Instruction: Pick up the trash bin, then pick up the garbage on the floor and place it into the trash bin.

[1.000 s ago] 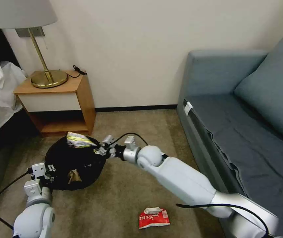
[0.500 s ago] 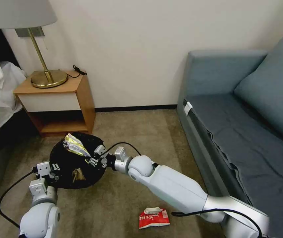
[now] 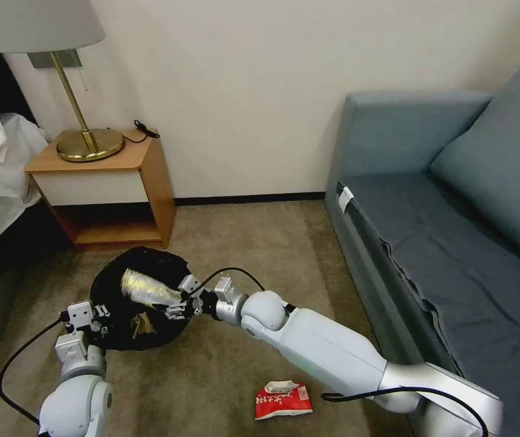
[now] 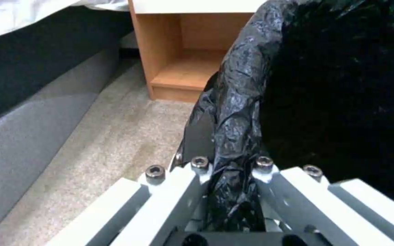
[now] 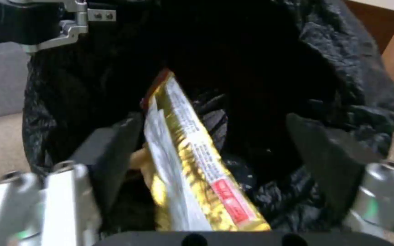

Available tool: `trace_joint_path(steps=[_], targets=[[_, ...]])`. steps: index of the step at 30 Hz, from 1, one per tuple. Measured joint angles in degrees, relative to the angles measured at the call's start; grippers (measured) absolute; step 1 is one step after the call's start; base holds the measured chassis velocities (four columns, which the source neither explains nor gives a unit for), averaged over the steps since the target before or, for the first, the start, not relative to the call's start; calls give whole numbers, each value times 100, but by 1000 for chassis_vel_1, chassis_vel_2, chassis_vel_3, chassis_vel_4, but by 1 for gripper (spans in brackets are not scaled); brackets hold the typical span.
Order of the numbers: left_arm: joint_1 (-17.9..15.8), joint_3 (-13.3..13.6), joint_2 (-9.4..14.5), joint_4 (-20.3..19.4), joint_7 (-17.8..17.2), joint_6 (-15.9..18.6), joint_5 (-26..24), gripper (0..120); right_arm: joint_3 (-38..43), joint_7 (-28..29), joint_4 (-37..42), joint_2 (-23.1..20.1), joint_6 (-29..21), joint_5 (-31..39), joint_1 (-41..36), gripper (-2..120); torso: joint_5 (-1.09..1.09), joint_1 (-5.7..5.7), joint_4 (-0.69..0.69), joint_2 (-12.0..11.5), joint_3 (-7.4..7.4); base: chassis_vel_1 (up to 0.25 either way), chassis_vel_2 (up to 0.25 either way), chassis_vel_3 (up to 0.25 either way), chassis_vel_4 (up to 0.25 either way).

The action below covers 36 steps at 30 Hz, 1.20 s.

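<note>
One wrapper (image 5: pixel 192 164) released over bin, lower left of head view.
Right gripper (image 3: pixel 178 298) jaws apart; left gripper (image 4: pixel 231 177) clamped on trash bin (image 3: pixel 144 267) liner rim; foil light, crinkly, slippery.

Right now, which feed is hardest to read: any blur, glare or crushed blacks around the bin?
Head view: the silvery-gold foil wrapper is smeared, as if by motion blur, over the black-bagged round trash bin. Right wrist view: the bin's inside goes solid black past the right gripper, and the wrapper glares. Left wrist view: highlights on the glossy bag, darkness beyond; the left gripper pinches the rim.
</note>
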Motion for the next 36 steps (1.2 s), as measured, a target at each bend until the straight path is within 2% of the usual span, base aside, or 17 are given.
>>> trace_joint_path(steps=[2,5,8,12,13,15,17,19,20,22,36], targets=[[-16,-13,13,45,-1,-12,-12,2,26,-1,0,-25,5,-7,-13,96,0,0,0,0,0,0,0,0,0],[-40,-17,23,95,-1,-16,-29,2,44,0,1,-63,9,-9,-26,99,0,0,0,0,0,0,0,0,0],[-79,-30,47,169,-3,-19,-36,2,77,2,50,-144,-2,-10,-28,100,0,0,0,0,0,0,0,0,0],[-178,-84,152,403,-9,-63,-52,2,108,-66,286,-645,-395,38,-33,100,1,0,1,0,0,0,0,0,0],[-178,-84,152,403,-9,-63,-52,2,108,-66,286,-645,-395,38,-33,100,1,0,1,0,0,0,0,0,0],[-220,-105,204,495,-9,-64,-80,2,57,-215,362,-1020,-543,36,-24,100,1,0,1,0,0,0,0,0,0],[-282,-130,252,566,-25,-65,-114,2,-87,-592,449,-1673,-782,-15,42,100,1,0,-3,0,0,0,0,0,0],[-293,-132,256,570,-32,-65,-124,2,-124,-708,472,-1795,-828,-32,61,100,1,0,-3,0,0,0,0,0,0],[-320,-135,264,579,-49,-65,-152,2,-213,-981,521,-2037,-911,-77,100,100,1,0,-4,0,0,0,0,0,0],[-351,-137,266,622,-60,-62,-162,2,-290,-1299,576,-2225,-999,-100,139,100,3,0,-1,0,0,0,0,0,0],[-573,108,109,967,-83,-52,59,2,-1089,-2076,846,-2781,-1012,-10,510,100,3,0,0,0,-1,0,0,0,0]])
